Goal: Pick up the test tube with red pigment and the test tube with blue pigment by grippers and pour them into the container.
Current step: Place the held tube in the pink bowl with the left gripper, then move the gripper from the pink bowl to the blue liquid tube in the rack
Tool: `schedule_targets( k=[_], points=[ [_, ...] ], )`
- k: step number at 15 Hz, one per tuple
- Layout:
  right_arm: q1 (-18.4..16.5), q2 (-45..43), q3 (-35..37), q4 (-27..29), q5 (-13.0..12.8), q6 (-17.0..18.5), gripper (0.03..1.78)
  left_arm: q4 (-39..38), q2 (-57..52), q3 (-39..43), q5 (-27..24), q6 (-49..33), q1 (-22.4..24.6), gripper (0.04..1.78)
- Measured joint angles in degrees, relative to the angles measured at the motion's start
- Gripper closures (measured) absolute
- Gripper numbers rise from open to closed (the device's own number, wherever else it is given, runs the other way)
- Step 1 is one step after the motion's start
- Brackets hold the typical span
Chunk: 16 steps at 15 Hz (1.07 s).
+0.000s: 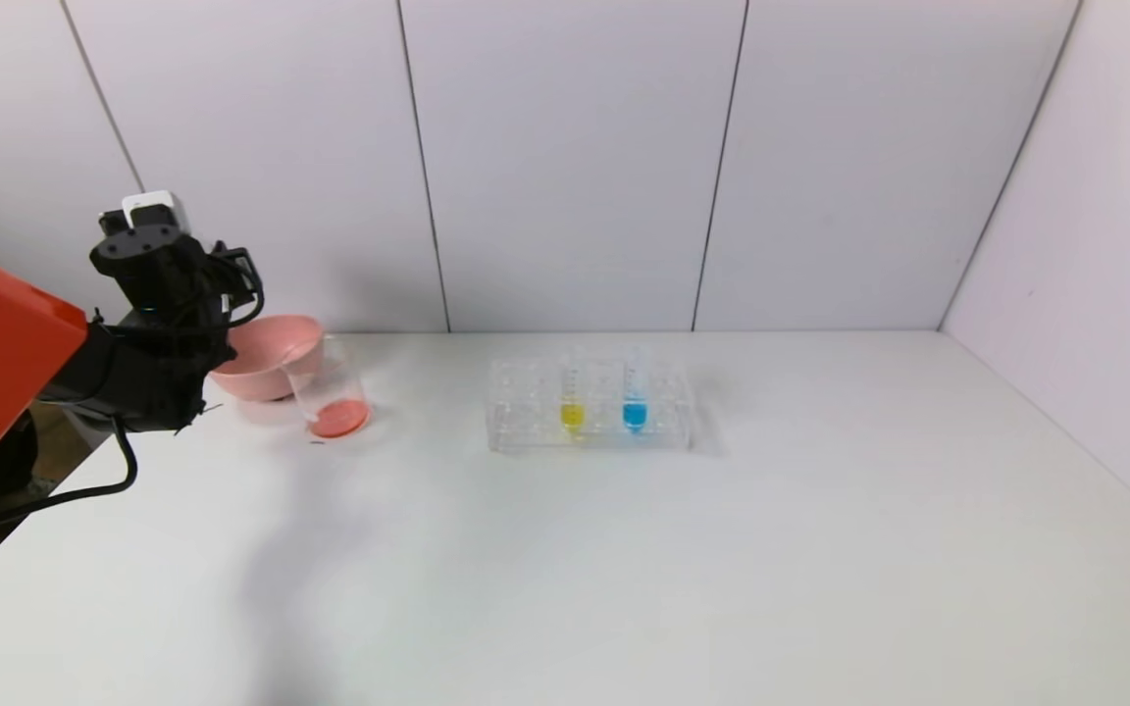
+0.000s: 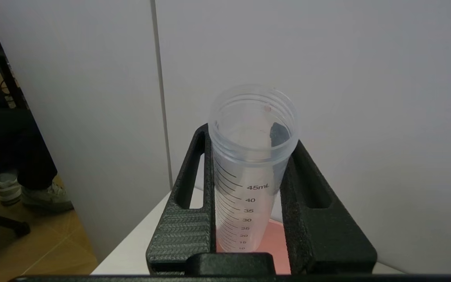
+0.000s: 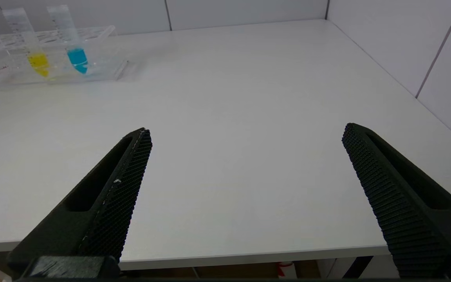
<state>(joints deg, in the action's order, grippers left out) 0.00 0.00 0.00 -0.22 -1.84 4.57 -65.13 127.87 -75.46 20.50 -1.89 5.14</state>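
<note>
My left gripper is raised at the far left over the pink bowl. In the left wrist view it is shut on the red-pigment test tube, which is upright, clear and empty, with a small red drop near its rim. This tube is hidden behind the hand in the head view. The container, a clear beaker, stands right of the gripper with orange-red liquid in its bottom. The blue-pigment test tube stands in the rack and also shows in the right wrist view. My right gripper is open and empty at the table's front edge.
A pink bowl sits behind the beaker, under the held tube. A clear rack at the table's middle also holds a yellow-liquid tube. White walls close the back and right sides. The table's left edge is beside my left arm.
</note>
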Motion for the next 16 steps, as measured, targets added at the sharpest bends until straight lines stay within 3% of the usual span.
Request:
schedule_targets(
  k=[3,7,10,12,16],
  points=[
    [0.0,0.0,0.0,0.0,0.0,0.0,0.04,-0.2,-0.1,0.2,0.0,0.0,0.0,1.11],
    [0.0,0.0,0.0,0.0,0.0,0.0,0.04,-0.3,-0.2,0.3,0.0,0.0,0.0,0.49],
    [0.0,0.0,0.0,0.0,0.0,0.0,0.04,-0.4,-0.3,0.5,0.0,0.0,-0.1,0.16],
    [0.0,0.0,0.0,0.0,0.0,0.0,0.04,0.3,-1.2,1.0,0.0,0.1,-0.1,0.06],
    [0.0,0.0,0.0,0.0,0.0,0.0,0.04,7.4,-7.8,5.3,-1.8,-0.5,-1.5,0.05]
  ],
)
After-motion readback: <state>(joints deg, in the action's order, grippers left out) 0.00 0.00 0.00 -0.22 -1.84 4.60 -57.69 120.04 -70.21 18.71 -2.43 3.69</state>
